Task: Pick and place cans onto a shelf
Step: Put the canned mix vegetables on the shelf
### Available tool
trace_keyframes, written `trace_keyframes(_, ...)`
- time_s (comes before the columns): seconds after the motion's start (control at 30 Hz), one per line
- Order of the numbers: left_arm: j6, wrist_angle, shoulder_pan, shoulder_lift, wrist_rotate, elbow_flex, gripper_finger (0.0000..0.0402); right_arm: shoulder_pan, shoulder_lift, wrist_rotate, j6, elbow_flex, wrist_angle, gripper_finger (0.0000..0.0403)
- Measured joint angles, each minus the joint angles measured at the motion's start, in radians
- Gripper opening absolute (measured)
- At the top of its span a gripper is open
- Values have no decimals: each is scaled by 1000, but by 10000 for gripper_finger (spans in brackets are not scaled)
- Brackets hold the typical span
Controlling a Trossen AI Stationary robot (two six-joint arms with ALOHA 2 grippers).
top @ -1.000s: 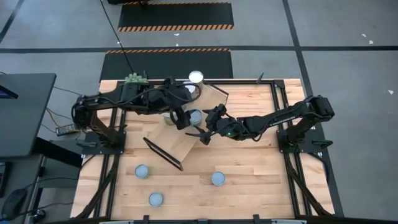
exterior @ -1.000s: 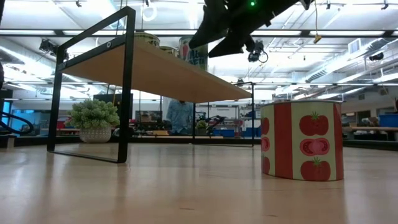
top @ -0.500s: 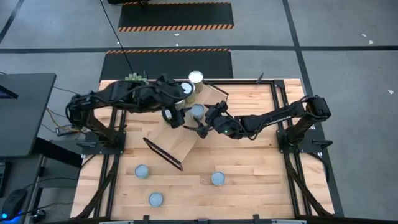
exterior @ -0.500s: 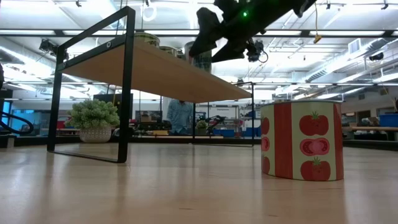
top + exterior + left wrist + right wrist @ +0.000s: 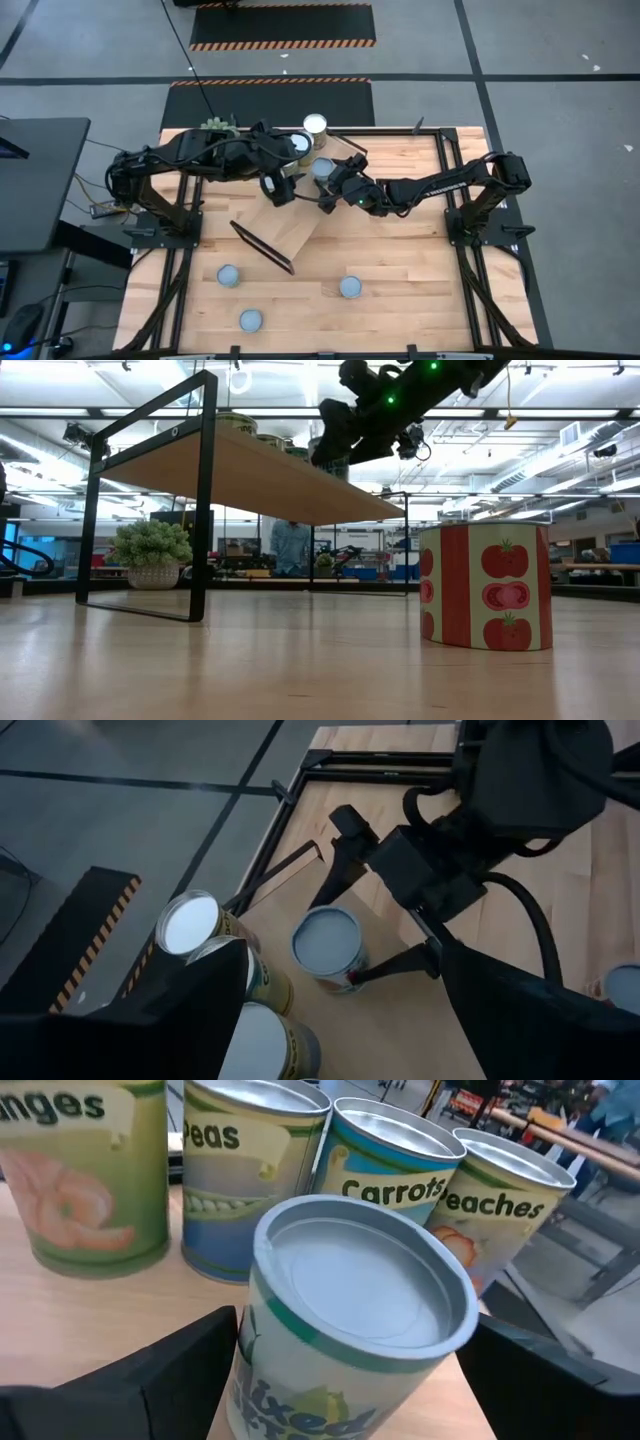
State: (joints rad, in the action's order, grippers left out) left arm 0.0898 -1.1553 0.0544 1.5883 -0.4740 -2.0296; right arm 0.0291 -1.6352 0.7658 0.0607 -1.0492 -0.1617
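The shelf (image 5: 290,225) lies slantwise across the table's middle. Several cans stand in a row at its far end, among them Peas (image 5: 245,1170), Carrots (image 5: 390,1180) and Peaches (image 5: 500,1210). Just before that row is a can with a grey top (image 5: 321,167) (image 5: 365,1280) with my right gripper (image 5: 326,178) shut on it. My left gripper (image 5: 280,186) hovers open above the shelf, left of that can, with nothing between its fingers. Three more cans (image 5: 228,275) (image 5: 250,320) (image 5: 350,287) stand on their bases on the near tabletop. My right gripper pinches the grey-topped can by its side wall (image 5: 352,978), one finger (image 5: 395,965) on each of two opposite sides. The fingers come nearly level from the table's right. The can is upright; whether its base rests on the shelf board I cannot tell.
A spiky green plant (image 5: 218,127) stands at the table's far left, beyond the shelf. A tomato-printed can (image 5: 485,585) stands close to the low camera. The shelf's black end frames (image 5: 205,500) rise from the table. Bare wood lies on the right half.
My right gripper has gone toward the table's far edge along the shelf, turning a little, and has brought the grey-topped can up to the row of cans. The can has stayed upright.
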Motion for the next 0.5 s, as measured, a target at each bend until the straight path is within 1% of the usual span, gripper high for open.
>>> trace_keyframes(0.3, 0, -12, 1, 0, 0, 0, 334, -39, 20, -9, -24, 0, 94, 371)
trace_keyframes(0.5, 0, -12, 1, 0, 1, 0, 334, -72, 30, -31, -65, 0, 99, 371)
